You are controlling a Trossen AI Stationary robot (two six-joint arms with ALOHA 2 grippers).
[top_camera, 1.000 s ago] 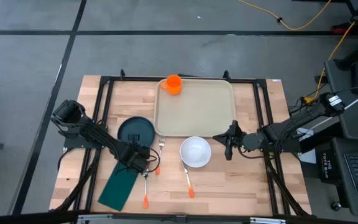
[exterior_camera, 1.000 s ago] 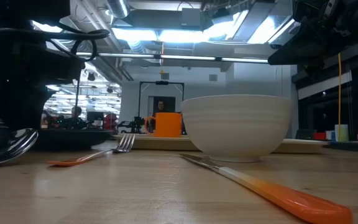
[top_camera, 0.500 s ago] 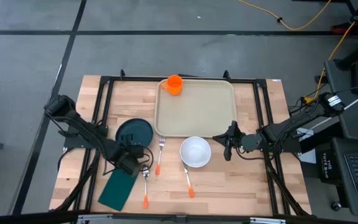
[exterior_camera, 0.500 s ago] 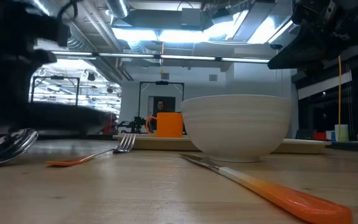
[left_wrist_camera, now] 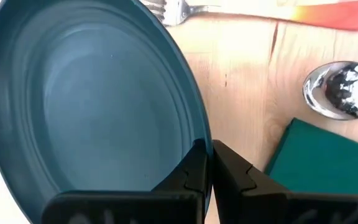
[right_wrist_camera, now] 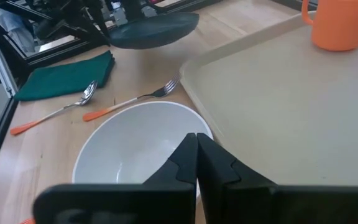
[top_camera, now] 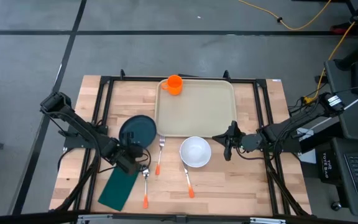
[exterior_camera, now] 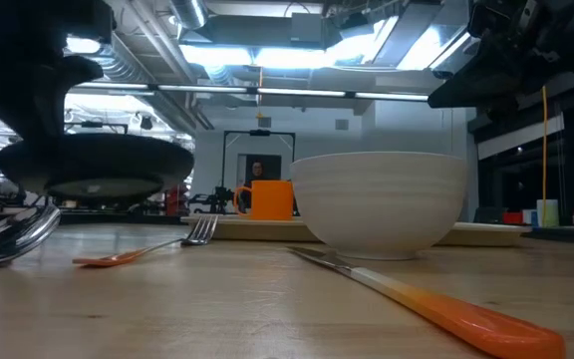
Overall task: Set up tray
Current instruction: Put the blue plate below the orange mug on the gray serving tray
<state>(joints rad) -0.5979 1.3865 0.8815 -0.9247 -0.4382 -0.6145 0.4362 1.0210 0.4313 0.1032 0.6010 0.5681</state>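
Note:
My left gripper (top_camera: pixel 132 155) is shut on the round dark teal plate (top_camera: pixel 137 130), which hangs above the table to the left of the beige tray (top_camera: pixel 197 115). The low view shows the plate (exterior_camera: pixel 98 165) clear of the wood. An orange cup (top_camera: pixel 174 84) stands in the tray's far left corner. My right gripper (top_camera: pixel 229 148) hovers shut and empty between the white bowl (top_camera: pixel 195 152) and the tray's near right corner. The bowl rests on the table, just near of the tray. My left gripper pinches the plate's rim (left_wrist_camera: pixel 199 132) on its near side. One finger lies over the inner face and one on the outer side. The fingers (left_wrist_camera: pixel 194 171) slant down at it from the table's left. The plate is lifted clear of the table and roughly level.
A fork (top_camera: pixel 160 155), a spoon (top_camera: pixel 146 185) and a knife (top_camera: pixel 188 182), all with orange handles, lie on the wood near of the plate and bowl. A dark green napkin (top_camera: pixel 119 188) lies at the near left. Black frame rails (top_camera: pixel 102 118) run along both sides of the table.
My left gripper has risen and drawn slightly toward the table's left edge, staying shut on the plate's rim. The plate has come up off the table and now hangs clear above it.

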